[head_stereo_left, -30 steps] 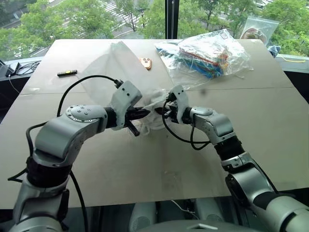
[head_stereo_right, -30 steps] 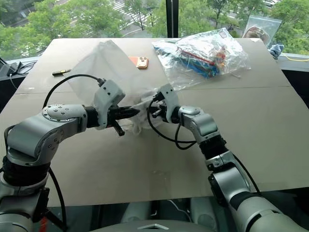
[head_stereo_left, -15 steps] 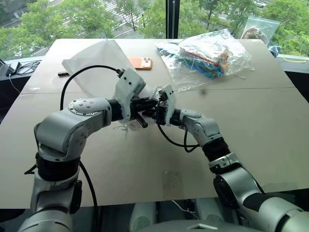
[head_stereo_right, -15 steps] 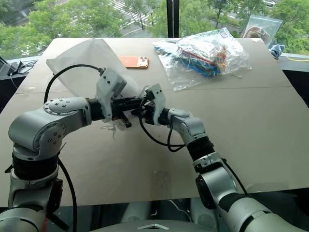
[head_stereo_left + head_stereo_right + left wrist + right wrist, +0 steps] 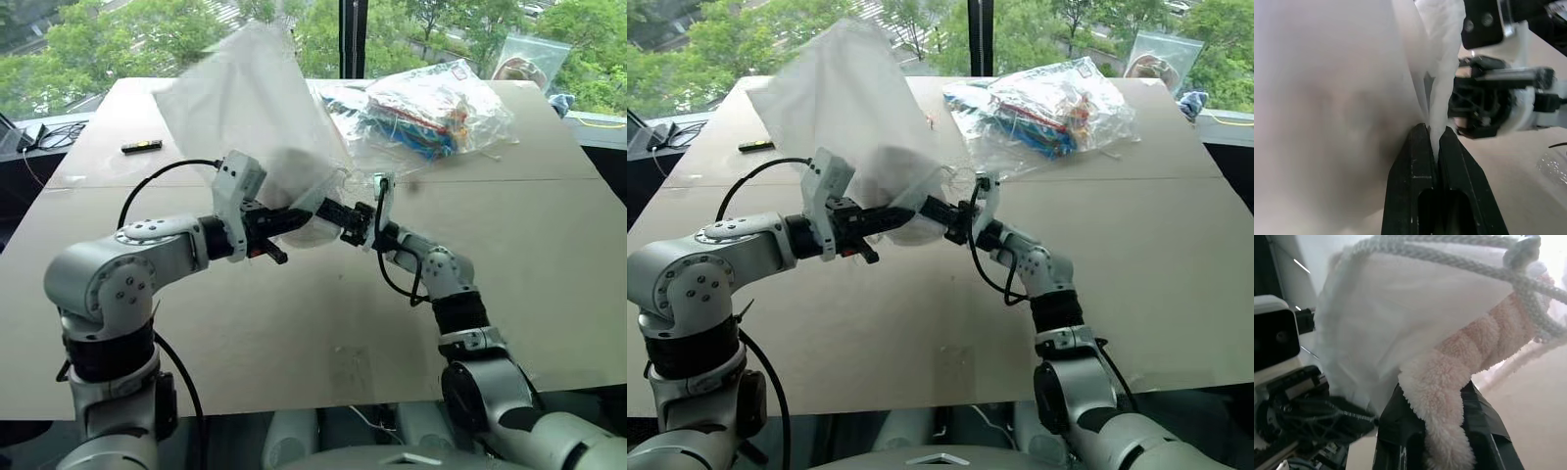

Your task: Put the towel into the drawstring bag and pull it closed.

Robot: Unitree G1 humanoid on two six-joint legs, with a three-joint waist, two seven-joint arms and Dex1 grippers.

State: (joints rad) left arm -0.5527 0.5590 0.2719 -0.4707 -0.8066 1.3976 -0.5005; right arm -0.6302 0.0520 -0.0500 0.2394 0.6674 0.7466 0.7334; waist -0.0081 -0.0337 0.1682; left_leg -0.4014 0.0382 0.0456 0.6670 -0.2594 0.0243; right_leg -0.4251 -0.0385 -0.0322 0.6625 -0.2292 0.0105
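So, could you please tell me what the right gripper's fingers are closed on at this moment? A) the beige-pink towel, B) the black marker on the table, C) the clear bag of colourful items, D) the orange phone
A: in the right wrist view the right gripper is shut on the fluffy towel, at the mouth of the drawstring bag, whose white cord runs across it.

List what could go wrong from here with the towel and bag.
1. The towel still sticks out of the bag mouth, clamped in the right end effector; releasing now may let it slip out.
2. The left end effector pinches only a thin fold of the bag edge; a tug could pull it free.
3. The cord loops around the protruding towel, so tightening might cinch onto it rather than close the mouth.
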